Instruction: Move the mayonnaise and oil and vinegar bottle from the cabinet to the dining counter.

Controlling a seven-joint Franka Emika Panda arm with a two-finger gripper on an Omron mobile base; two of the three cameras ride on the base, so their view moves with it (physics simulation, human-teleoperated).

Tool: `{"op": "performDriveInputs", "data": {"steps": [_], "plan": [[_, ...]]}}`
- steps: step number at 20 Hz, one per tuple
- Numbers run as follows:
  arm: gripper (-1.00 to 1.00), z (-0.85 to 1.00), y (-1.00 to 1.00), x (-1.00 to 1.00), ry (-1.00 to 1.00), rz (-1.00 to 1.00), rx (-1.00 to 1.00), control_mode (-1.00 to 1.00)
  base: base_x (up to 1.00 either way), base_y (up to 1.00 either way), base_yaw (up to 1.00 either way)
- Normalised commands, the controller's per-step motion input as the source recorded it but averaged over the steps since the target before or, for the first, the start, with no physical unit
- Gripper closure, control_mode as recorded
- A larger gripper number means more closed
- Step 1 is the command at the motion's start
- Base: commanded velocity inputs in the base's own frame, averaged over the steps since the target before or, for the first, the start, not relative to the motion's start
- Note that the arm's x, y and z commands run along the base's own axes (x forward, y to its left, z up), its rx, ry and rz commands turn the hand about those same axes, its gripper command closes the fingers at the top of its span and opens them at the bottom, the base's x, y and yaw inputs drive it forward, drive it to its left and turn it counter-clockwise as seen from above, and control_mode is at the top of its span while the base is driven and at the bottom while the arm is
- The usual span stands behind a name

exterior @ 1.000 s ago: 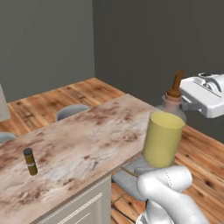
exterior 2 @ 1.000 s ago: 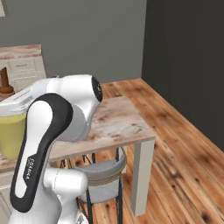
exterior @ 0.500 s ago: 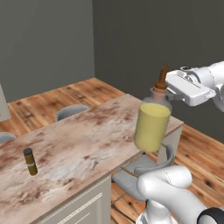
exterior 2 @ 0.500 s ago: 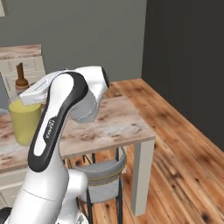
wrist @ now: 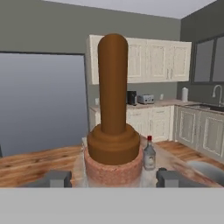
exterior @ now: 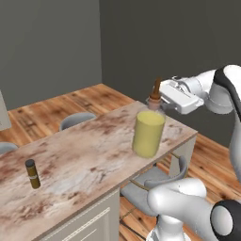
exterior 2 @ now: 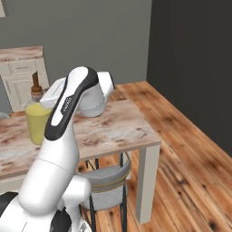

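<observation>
A: Lowering gently was the thing to do. The wide yellow-olive oil and vinegar bottle with its brown stopper hung straight below the white arm's end effector, gripped at the neck, its base still well above the marbled brown-beige stone tabletop. Release only once it stood flat.

B: Was it touching?

A: No, though the fingertips barely showed.

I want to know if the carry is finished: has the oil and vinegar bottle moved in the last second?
Yes. The oil and vinegar bottle has travelled from in front of the near long side of the dining counter inward over its top, carried by the gripper.
</observation>
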Motion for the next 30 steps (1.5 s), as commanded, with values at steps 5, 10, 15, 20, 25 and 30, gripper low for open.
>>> {"op": "performDriveInputs", "data": {"steps": [5, 10, 15, 20, 25, 30], "plan": [[1.0, -0.31, 0.0, 0.31, 0.0, 0.06, 0.0, -1.0, 0.0, 0.0, 0.0], [1.0, -0.2, 0.28, 0.41, 0.0, -0.02, -0.02, -1.0, 0.0, 0.0, 0.0], [1.0, -0.18, 0.41, 0.47, 0.0, -0.12, -0.09, -1.0, 0.0, 0.0, 0.0], [1.0, -0.2, 0.25, 0.4, -0.04, -0.17, -0.12, -1.0, 0.0, 0.0, 0.0], [1.0, -0.16, 0.11, 0.39, -0.17, -0.1, -0.06, -1.0, 0.0, 0.0, 0.0], [1.0, -0.12, 0.04, 0.36, -0.13, -0.06, 0.0, -1.0, 0.0, 0.0, 0.0]]}}
